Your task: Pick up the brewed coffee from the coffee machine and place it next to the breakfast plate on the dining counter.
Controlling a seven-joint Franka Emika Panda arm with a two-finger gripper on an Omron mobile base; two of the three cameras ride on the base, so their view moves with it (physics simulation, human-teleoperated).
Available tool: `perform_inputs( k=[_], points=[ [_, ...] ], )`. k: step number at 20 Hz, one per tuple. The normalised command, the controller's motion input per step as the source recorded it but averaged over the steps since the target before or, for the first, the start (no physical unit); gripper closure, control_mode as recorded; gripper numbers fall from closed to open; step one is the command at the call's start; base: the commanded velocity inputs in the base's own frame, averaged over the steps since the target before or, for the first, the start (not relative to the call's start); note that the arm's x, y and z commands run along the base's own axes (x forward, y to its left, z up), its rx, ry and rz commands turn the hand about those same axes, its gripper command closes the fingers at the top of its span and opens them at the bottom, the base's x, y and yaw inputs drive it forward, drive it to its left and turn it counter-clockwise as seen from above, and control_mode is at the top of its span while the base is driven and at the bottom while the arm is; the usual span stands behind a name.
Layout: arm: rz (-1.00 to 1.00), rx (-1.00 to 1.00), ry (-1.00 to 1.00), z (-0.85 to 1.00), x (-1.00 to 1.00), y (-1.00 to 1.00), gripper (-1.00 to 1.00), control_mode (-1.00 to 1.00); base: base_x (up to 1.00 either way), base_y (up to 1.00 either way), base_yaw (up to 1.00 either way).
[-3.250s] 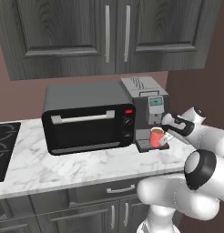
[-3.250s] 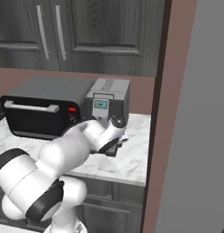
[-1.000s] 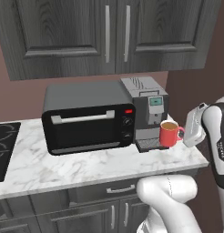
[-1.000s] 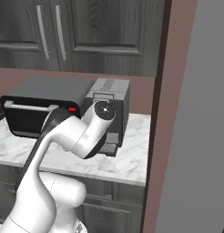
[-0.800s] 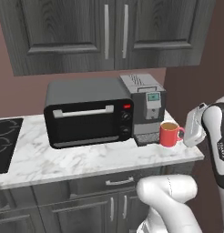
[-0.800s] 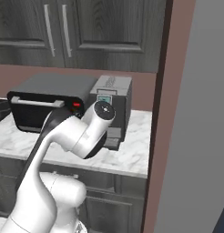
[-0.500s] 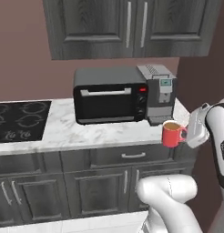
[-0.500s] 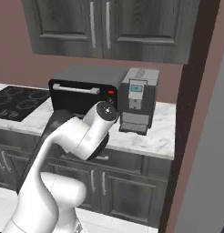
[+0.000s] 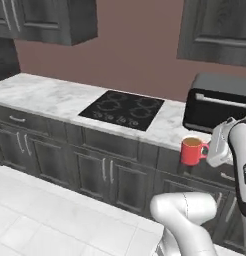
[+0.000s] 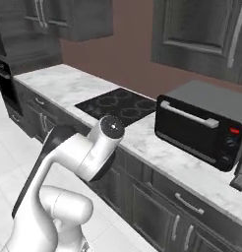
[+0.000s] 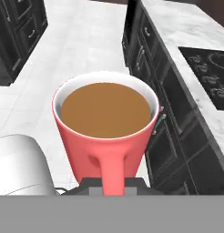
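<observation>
Red mug [image 9: 193,151] of coffee sits at the left base view's right edge, held by the gripper [image 9: 211,150] off the counter. In the hand view's centre, jaws clamp its handle; keep it level while carrying.

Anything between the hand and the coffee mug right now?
Nothing. The hand is shut on the handle of the red coffee mug, carried upright in the air in front of the dark lower cabinets. The hand view shows the handle running down into the grip.
</observation>
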Motion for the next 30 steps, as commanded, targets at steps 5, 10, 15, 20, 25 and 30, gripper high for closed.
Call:
perform_inputs(
  k=[5, 10, 15, 20, 25, 30],
  points=[
    [0.0, 0.0, 0.0, 0.0, 0.0, 0.0, 1.0, 1.0, -0.06, 0.25, 0.97],
    [0.0, 0.0, 0.0, 0.0, 0.0, 0.0, 1.0, 1.0, 0.0, 0.19, 0.96],
    [0.0, 0.0, 0.0, 0.0, 0.0, 0.0, 1.0, 1.0, 0.0, 0.19, 0.91],
    [0.0, 0.0, 0.0, 0.0, 0.0, 0.0, 1.0, 1.0, 0.42, 0.4, 0.69],
    [0.0, 0.0, 0.0, 0.0, 0.0, 0.0, 1.0, 1.0, 0.95, 0.51, 0.47],
    [0.0, 0.0, 0.0, 0.0, 0.0, 0.0, 1.0, 1.0, 1.0, 0.49, 0.44]
  ],
)
